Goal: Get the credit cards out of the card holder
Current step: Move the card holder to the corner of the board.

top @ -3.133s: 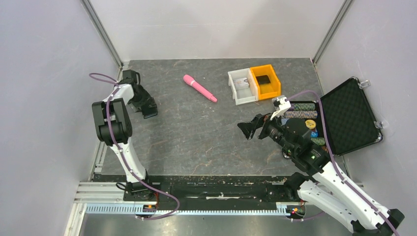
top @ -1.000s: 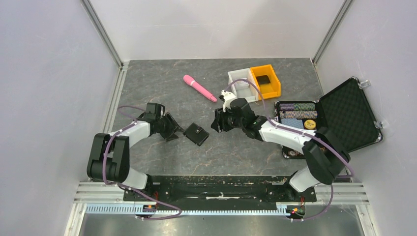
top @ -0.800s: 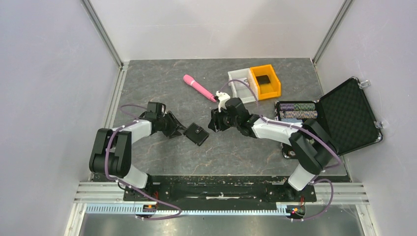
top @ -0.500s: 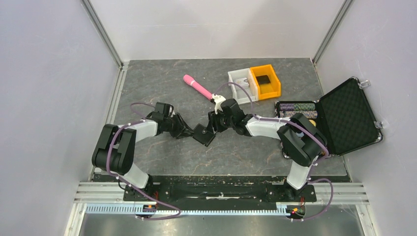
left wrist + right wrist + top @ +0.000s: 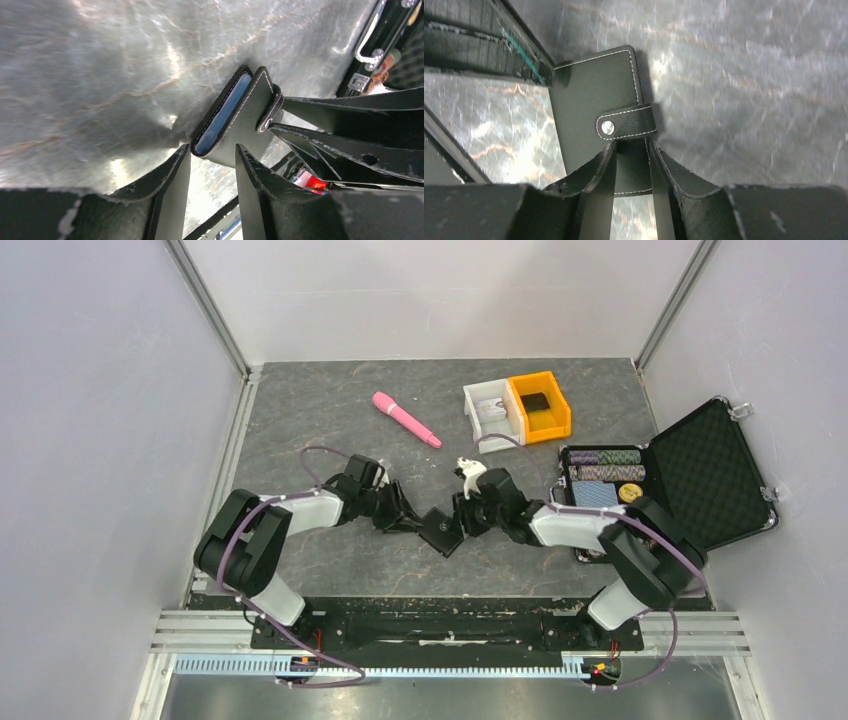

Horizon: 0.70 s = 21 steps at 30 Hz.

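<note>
The card holder (image 5: 440,531), a small black stitched wallet with a snap strap, sits tilted mid-table between both arms. In the left wrist view it stands edge-on (image 5: 245,120), and the blue edge of the credit cards (image 5: 222,115) shows between its leaves. My left gripper (image 5: 408,522) is part open at the holder's lower end (image 5: 212,147). My right gripper (image 5: 466,523) comes from the opposite side. Its narrowed fingertips (image 5: 632,145) meet the strap (image 5: 626,122) on the holder's face (image 5: 589,100). Whether they pinch it is unclear.
A pink pen-like object (image 5: 406,420) lies further back. A white bin (image 5: 490,415) and an orange bin (image 5: 540,405) stand at the back right. An open black foam-lined case (image 5: 700,475) with poker chips (image 5: 605,470) lies at the right.
Both arms have closed in on the card holder from either side. The holder has shifted right and toward the near edge. Both grippers have narrowed.
</note>
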Tool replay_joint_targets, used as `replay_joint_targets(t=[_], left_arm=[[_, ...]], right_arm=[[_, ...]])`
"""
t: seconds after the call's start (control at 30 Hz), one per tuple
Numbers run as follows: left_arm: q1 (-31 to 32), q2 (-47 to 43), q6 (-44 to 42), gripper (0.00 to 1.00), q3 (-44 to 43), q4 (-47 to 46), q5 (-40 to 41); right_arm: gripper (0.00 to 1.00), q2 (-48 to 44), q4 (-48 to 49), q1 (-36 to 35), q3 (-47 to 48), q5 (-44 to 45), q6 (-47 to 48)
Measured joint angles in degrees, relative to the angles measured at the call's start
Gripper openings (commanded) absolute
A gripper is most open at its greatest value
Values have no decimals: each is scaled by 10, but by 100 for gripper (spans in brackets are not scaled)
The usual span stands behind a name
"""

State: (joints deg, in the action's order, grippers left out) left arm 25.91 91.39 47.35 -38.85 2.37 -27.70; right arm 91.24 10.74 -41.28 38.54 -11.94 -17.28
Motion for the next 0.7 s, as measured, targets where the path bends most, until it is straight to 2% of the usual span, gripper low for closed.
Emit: replay_joint_targets(t=[0.13,0.3,0.5,0.7], left_arm=[[18,-3,10,45,11,-27,-14],[22,-26,18,49,27,-29,-22],[22,-86,30,51,29,-2,2],[22,-177,37,53,29,70,82]], right_arm=[[32,-73,-14,0,-59,8,-10],[32,-123,-58,-3,-61,42,-17],[32,-123,-104,-27,-10,87,-21],[34,-90,-128,-65,52,134,-21]])
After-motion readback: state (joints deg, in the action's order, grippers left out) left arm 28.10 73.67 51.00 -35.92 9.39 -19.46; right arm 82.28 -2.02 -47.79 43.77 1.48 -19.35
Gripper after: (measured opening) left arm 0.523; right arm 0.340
